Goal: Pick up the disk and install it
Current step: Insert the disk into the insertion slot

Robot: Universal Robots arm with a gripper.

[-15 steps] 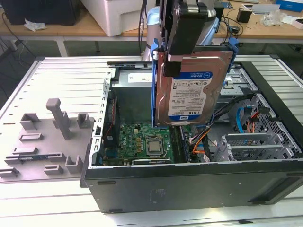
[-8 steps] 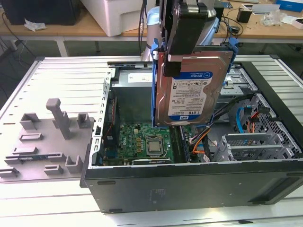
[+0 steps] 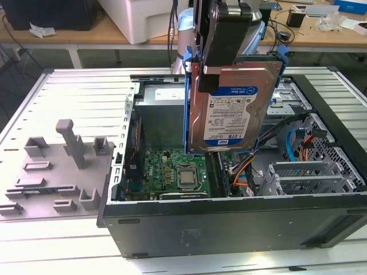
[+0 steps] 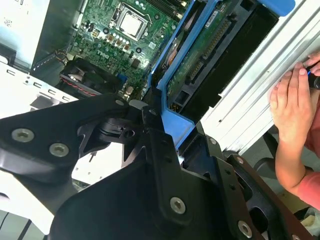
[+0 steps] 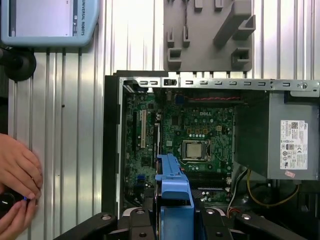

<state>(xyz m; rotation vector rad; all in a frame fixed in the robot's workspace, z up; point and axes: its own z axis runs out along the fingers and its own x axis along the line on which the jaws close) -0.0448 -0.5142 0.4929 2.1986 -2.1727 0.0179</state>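
Blue-framed, the disk (image 3: 232, 109) hangs upright, clenched in the gripper (image 3: 213, 66), over the open computer case (image 3: 229, 229), whose floor holds the motherboard (image 3: 172, 166) and, at a corner, the power supply (image 5: 292, 145).

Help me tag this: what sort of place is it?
Probably a robotics lab: an open computer case on a slotted metal table, the gripper holds the disk above it, cluttered benches behind.

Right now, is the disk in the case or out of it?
Out: the gripper holds the disk on edge in the air, above the open case and its motherboard.
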